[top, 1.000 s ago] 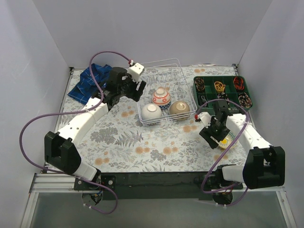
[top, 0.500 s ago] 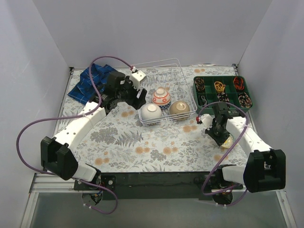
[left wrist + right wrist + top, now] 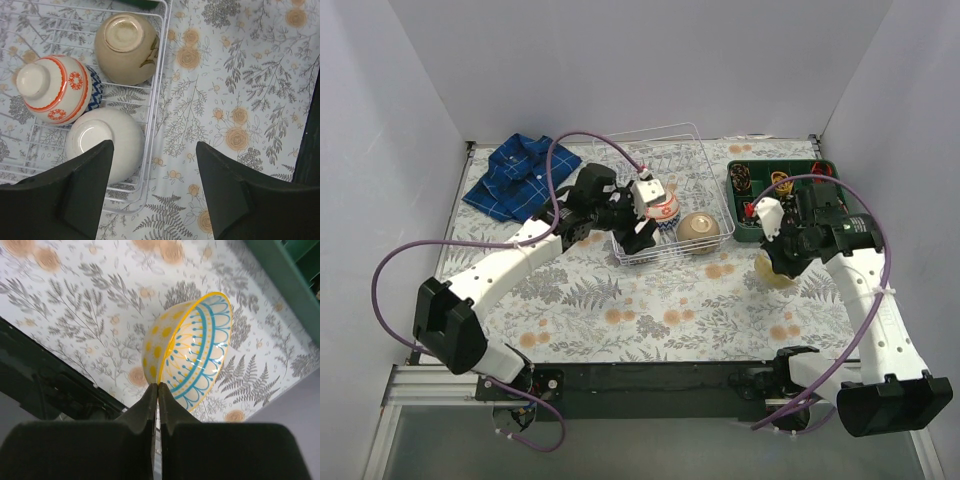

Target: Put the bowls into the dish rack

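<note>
Three bowls sit foot-up in the near half of the dish rack (image 3: 685, 160): a white bowl (image 3: 102, 145) at the near-left corner, a red-striped bowl (image 3: 52, 92) behind it, a tan bowl (image 3: 125, 47) at the near right. Number four, the yellow-and-blue bowl (image 3: 192, 350), is out on the right side, and the right gripper (image 3: 157, 387) has it, fingers pinched tight on the rim. It is tipped up on edge and looks clear of the flowered table (image 3: 650, 300).

So here's the line that matters. The rack lies to the left of that gripper and a touch farther back, with its long axis running away from the arms. The left arm is the nearer one, but the right has the load.

What's in the way? The rack's right wall has to be cleared, and the tan bowl sits just inside it. The open room is in the far half, behind the three. The left gripper (image 3: 154, 150) hovers over the rack's near-left corner, jaws spread with nothing between them, so that side is crowded. The green tray (image 3: 820, 165) is just behind the right wrist. The blue shirt (image 3: 515, 170) lies far left, well out of it.
</note>
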Robot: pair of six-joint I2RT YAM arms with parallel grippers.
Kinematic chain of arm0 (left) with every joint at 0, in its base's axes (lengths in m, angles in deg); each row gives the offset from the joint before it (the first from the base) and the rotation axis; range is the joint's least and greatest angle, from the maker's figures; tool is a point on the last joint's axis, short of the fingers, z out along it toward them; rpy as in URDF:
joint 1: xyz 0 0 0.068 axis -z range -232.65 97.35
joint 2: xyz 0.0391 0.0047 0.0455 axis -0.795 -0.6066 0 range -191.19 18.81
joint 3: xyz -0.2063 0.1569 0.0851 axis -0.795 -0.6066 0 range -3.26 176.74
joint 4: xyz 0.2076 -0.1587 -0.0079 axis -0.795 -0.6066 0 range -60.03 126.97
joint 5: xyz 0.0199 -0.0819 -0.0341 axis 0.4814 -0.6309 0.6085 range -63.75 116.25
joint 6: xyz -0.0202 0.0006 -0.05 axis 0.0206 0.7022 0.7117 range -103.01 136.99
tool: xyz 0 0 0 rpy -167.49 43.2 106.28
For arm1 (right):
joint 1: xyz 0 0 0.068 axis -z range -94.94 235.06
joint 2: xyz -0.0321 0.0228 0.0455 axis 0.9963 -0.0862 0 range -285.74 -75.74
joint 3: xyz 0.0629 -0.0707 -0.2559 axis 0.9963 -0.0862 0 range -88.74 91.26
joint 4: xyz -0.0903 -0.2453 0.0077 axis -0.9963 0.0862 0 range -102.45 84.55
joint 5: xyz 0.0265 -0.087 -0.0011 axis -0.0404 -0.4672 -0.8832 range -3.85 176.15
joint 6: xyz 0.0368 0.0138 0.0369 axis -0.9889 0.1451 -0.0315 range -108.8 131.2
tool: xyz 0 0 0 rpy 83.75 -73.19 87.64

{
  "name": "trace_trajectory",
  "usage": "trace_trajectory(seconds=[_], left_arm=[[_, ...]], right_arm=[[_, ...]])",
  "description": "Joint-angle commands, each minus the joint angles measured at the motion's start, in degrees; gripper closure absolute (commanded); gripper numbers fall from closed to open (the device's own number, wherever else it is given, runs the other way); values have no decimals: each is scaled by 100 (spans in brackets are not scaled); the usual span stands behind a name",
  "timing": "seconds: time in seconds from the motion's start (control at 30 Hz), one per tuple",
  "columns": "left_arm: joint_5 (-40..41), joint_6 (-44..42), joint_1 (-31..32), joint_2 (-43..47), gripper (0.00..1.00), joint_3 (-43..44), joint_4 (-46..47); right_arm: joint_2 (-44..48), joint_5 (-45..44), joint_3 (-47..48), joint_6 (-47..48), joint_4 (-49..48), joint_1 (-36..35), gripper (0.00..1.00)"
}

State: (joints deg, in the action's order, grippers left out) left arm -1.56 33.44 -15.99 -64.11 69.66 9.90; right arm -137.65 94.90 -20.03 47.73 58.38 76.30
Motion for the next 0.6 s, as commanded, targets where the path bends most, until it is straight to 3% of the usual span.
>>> trace_trajectory(seconds=[0.0,0.43,0.57], left_arm=[[161,-449,244,-189,34,81,-97],[382,-687,403,-1490,41,740,246],[251,-730,412,-1859,56,1030,229]], right_arm=[[21,1118,791,-304,-7,-21,99],[-743,1541,1874,-340,-412,-12,99],[-980,1612,2137,-296,-464,84,99]])
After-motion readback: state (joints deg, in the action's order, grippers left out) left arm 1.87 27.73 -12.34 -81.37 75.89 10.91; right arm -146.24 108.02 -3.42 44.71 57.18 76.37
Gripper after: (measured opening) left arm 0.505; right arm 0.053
